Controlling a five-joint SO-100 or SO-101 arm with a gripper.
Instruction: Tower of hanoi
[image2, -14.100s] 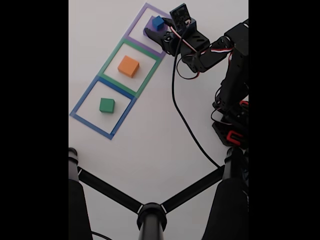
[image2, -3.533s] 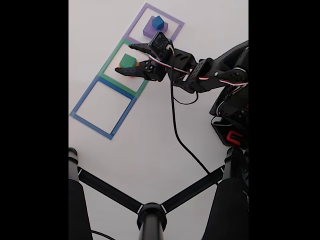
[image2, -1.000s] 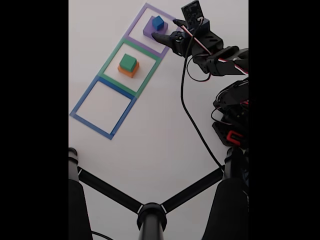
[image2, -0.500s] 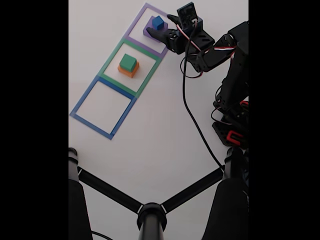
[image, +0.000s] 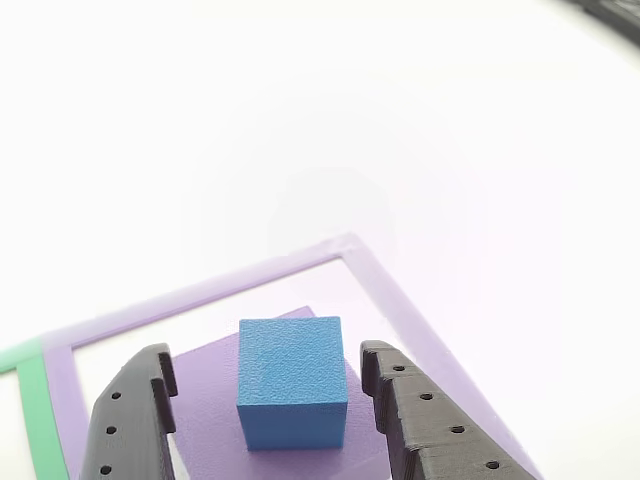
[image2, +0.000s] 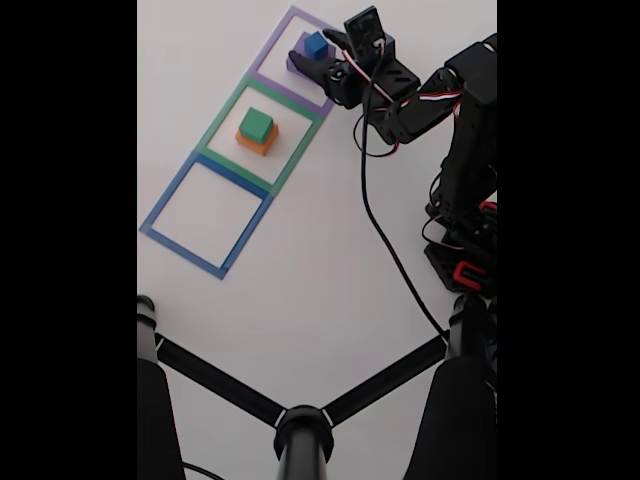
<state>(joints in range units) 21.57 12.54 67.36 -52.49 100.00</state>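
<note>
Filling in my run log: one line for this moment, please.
gripper: open, straddling blue cube | blue cube: on purple block, purple square | green block: on orange block, green square | blue square: empty

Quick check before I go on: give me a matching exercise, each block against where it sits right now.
Things:
1. blue block
2. green block
3. orange block
4. purple block

Places:
A. flat on the table in the green tape square, under another block
B. between the open jaws
C. on top of the orange block
D. flat in the purple tape square, under another block

Pairs: 1-B, 2-C, 3-A, 4-D
</note>
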